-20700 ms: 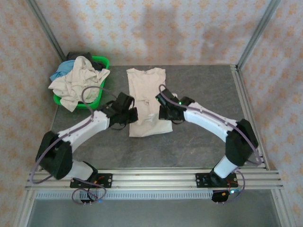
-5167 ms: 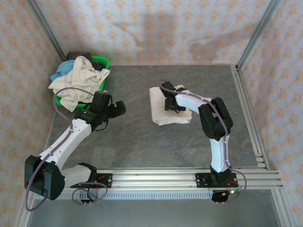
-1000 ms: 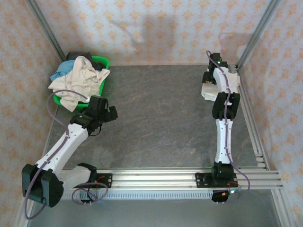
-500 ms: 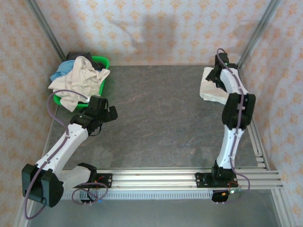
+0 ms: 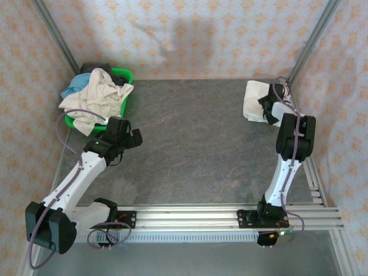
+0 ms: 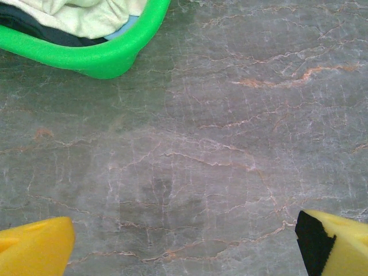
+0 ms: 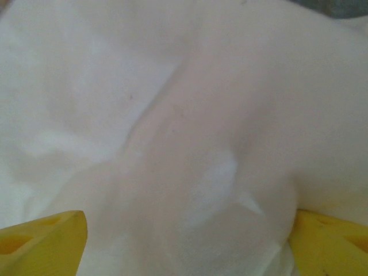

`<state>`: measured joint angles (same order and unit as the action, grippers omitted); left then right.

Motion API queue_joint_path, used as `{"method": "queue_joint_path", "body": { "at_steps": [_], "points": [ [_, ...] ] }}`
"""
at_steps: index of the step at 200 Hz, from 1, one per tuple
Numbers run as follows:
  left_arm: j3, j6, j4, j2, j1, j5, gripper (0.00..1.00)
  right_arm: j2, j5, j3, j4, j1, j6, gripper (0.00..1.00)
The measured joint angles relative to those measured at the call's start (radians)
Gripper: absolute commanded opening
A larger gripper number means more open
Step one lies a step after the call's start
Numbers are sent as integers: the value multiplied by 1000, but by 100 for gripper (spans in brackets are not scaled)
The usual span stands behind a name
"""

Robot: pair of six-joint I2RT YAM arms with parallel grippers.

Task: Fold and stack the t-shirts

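1. Locate the left end effector [image 5: 130,138] in the top view. It hangs over the left part of the table [image 5: 201,149], just beside the near right corner of the green basket [image 5: 125,73].
2. Check the left wrist view. The left end effector [image 6: 184,241] has its yellow fingers [image 6: 34,247] spread to the widest, one at each lower corner. Nothing lies between them, and bare table [image 6: 230,144] shows below.
3. Note the basket rim [image 6: 109,57] at the upper left of that view, well apart from the fingers.
4. Find the unfolded shirts heaped in the basket. A cream-white t-shirt [image 5: 95,96] lies on top and drapes over the near rim. A light blue t-shirt [image 5: 73,88] shows at the left side. A dark t-shirt [image 5: 94,68] shows at the far side.
5. Find the folded t-shirt [image 5: 252,102] at the far right corner of the table. It lies flat on the surface as a compact cream-white packet.
6. Locate the right end effector [image 5: 269,104]. It sits over the right edge of the folded t-shirt, with the arm stretched far forward.
7. Check the right wrist view. The right end effector [image 7: 184,236] has its yellow fingers [image 7: 40,241] set wide apart. The folded t-shirt [image 7: 172,115] lies close beneath and between them, and no pinch on the cloth is visible.
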<state>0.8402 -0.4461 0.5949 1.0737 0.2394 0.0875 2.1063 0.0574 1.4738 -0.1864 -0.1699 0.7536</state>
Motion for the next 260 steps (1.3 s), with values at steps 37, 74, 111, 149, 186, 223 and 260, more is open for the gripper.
{"method": "queue_joint_path", "body": {
  "at_steps": [37,74,111,149,186,223,260],
  "points": [
    [0,2,0,0,0,0,100,77,28,83,53,-36,29,85],
    [0,3,0,0,0,8,100,111,63,127,67,-49,31,89],
    [-6,2,-13,0,0,50,100,-58,29,-69,42,-27,-23,100],
    [-58,69,-127,3,-10,186,100,-372,-85,-304,23,93,-179,99],
    [-61,187,-279,101,-71,249,100,-655,-175,-603,236,262,-409,99],
    [-99,225,-447,253,-221,169,100,-729,-161,-831,379,271,-571,99],
    [-203,255,-657,332,-233,82,100,-734,-180,-868,488,285,-687,100]
  ]
}}
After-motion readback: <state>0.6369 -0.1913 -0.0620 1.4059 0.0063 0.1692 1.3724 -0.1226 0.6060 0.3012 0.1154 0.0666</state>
